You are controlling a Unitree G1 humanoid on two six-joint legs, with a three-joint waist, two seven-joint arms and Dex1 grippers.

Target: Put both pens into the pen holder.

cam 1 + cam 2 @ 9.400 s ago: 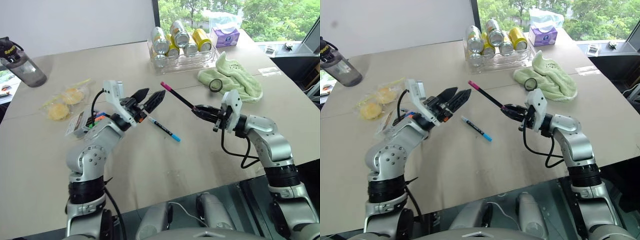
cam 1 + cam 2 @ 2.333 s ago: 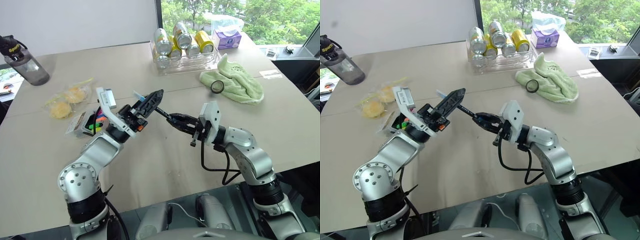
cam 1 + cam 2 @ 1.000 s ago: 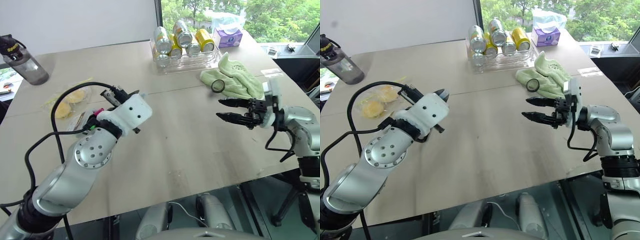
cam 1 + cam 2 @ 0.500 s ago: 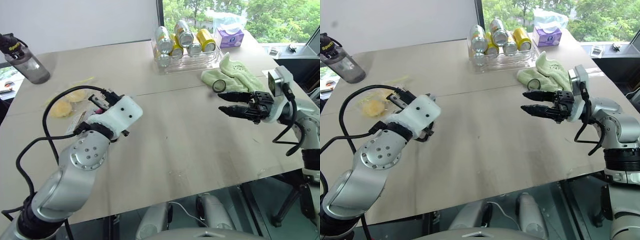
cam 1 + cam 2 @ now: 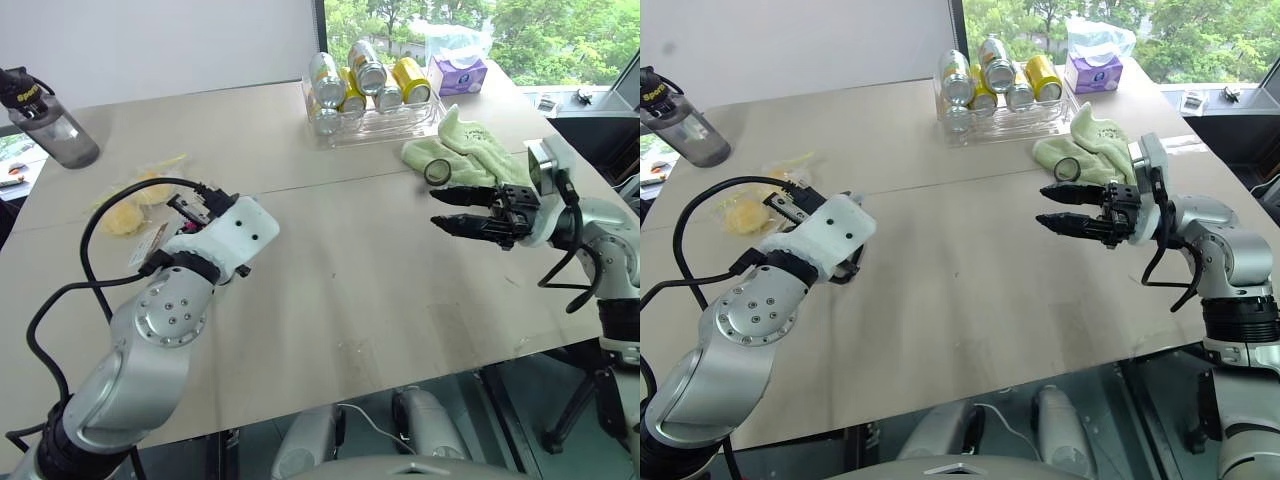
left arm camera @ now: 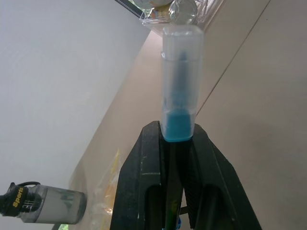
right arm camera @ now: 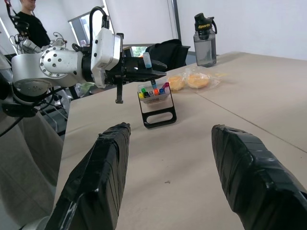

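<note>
The left gripper (image 6: 176, 143) is clamped on a slim black-barrelled marker pen with a light-blue end under a clear cap (image 6: 180, 81); its black fingers (image 6: 144, 177) are closed tight against the barrel, and the capped end stands out beyond the fingertips. In the right wrist view this gripper hangs directly above the small clear-plastic pen holder with a black frame (image 7: 154, 98), which stands upright on the beige worktop (image 5: 380, 290) with green, yellow, orange and pink marker ends showing at its top. Whether the pen's lower tip has entered the holder cannot be judged; that part is too small to read. The pink end among the markers appears to be the second pen, already in the holder.

The right gripper (image 5: 452, 210) is over the worktop's right side, just short of a pale green cloth (image 5: 470, 160). Its fingers (image 7: 98, 172) stand well apart, holding nothing.
</note>
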